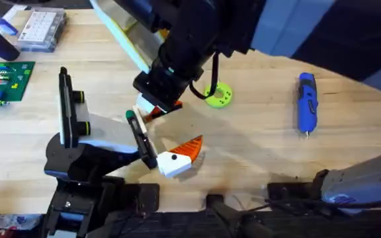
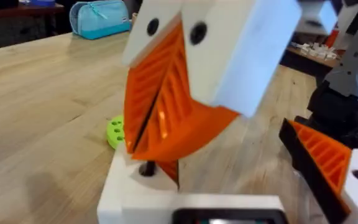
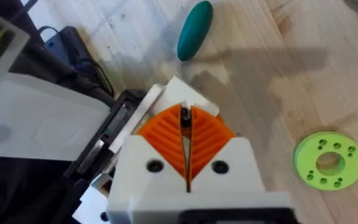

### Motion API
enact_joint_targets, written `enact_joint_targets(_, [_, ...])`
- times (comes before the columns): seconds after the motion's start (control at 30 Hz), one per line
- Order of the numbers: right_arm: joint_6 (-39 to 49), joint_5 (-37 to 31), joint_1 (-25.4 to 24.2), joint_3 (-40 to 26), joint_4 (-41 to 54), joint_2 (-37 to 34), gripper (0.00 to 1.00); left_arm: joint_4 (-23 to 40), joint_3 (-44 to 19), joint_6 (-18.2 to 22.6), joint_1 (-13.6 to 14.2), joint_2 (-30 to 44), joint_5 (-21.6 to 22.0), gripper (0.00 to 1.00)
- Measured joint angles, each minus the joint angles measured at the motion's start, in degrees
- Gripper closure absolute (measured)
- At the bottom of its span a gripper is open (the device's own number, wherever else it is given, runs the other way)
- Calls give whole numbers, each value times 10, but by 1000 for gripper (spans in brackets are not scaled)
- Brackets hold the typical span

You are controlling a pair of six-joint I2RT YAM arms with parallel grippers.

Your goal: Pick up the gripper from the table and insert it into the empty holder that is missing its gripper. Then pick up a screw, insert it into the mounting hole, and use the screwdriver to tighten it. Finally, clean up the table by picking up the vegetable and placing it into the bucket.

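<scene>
Right gripper [image 3: 185, 121] pinched narrow on what I take for a small dark screw [image 2: 146, 168]. The gripper [image 1: 180, 155] lies beside the black bar [image 1: 139, 137]; screwdriver [image 1: 306, 102] well apart.

On the counter [image 1: 256, 132] we count one blue screwdriver [image 1: 307, 103] at about three o'clock and one lime-green disc [image 1: 218, 96] with holes near the centre; the orange wedge on white block toward six o'clock is a finger mounted on the left gripper. We see one green circuit board [image 1: 4, 81] and one clear parts box [image 1: 42, 30] at ten o'clock. One teal oval piece [image 3: 195, 29] lies in the right wrist view.
</scene>
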State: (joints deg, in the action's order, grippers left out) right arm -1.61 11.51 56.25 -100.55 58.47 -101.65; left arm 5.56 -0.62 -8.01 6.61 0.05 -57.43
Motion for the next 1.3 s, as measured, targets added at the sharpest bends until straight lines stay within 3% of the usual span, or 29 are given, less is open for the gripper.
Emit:
enact_joint_targets(0.8, [2,2,0,0,-13,-12,995,0,0,-13,-1,1,1,14])
enact_joint_targets(1.07, [5,4,0,0,-15,-12,593,1,0,-13,-1,1,0,14])
enact_joint_targets(1.17, [5,0,-2,0,-13,-12,344,0,0,-13,-1,1,0,14])
enact_joint_targets(1.23, [5,-7,-9,0,-11,-12,111,0,0,-12,-1,1,1,15])
enact_joint_targets(1.3, [6,-7,-18,-1,-8,-12,18,0,0,-11,-1,1,0,14])
